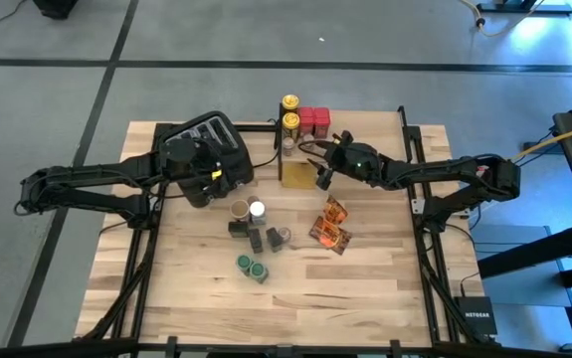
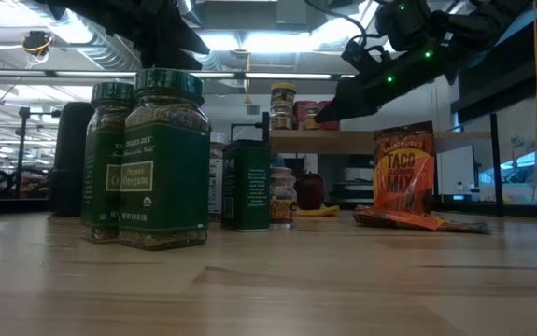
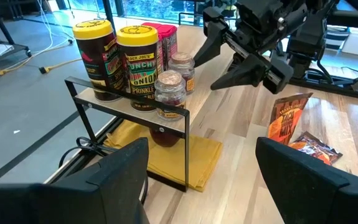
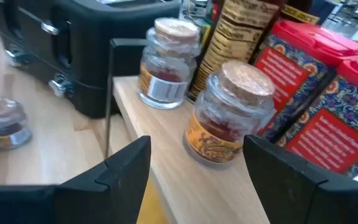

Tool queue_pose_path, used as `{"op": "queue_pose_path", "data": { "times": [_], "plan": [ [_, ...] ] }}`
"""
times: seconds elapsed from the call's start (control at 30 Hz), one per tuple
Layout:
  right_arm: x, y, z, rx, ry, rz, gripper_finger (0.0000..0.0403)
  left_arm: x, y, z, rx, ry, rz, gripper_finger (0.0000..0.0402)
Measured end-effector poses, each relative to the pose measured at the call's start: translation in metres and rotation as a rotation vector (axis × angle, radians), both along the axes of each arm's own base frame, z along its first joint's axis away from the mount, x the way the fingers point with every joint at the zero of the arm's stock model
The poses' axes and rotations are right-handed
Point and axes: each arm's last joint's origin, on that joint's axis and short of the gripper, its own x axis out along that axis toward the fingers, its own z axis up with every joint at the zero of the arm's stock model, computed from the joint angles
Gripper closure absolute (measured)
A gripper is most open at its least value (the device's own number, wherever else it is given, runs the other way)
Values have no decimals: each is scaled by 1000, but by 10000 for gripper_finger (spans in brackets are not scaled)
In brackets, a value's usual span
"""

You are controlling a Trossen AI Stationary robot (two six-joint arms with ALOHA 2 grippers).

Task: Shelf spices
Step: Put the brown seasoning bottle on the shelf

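"TACO MIX" packet (image 2: 403,168) stands upright; right hand (image 1: 322,163) wide, empty, left hand (image 3: 197,171) wide.

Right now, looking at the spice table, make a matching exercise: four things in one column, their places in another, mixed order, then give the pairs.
Things:
1. cork-topped jars
2. green-lidded jars
3. taco mix packet
4. yellow cloth

Places:
A. under the shelf
B. on the shelf top
C. standing on the table, in front of the shelf
D. on the table, nearest the front edge

Pairs: 1-B, 2-D, 3-C, 4-A
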Motion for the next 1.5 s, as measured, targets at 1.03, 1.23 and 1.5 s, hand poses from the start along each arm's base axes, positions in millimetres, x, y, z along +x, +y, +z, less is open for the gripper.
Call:
{"op": "queue_pose_path", "data": {
  "times": [1.03, 1.23, 1.5],
  "plan": [
    [-1, 0, 4, -54, 2, 0, 142, 0, 0, 0, 0, 0, 0, 112],
    [-1, -1, 4, -58, 0, -10, 142, 0, 0, 0, 0, 0, 0, 112],
    [-2, -5, 5, -53, -5, -7, 142, 0, 0, 0, 0, 0, 0, 112]
  ]
}}
